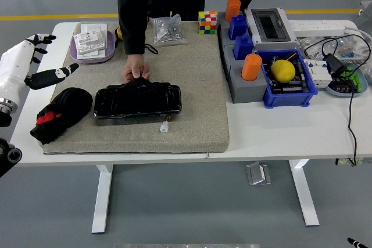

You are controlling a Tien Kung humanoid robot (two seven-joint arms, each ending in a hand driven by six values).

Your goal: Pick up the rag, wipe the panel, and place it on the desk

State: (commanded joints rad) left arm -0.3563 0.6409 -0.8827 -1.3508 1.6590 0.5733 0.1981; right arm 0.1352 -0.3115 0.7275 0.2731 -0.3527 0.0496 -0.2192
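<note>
Status: While the rag [61,114] lies untouched at the mat's [197,79] near-left corner, we see the left hand [43,59] released, fingers spread, off the table's left edge.
Panel: panel [138,100] beside the rag, steadied by a person's hand [136,72].
Risk: we judge a wide sweep could strike that hand.

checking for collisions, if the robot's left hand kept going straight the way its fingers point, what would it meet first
Probably the grey mat near its far-left corner, or the purple tray of white parts. The left hand points right and slightly away, fingers spread, holding nothing. Its height above the table is unclear, so it might pass over both.
</note>
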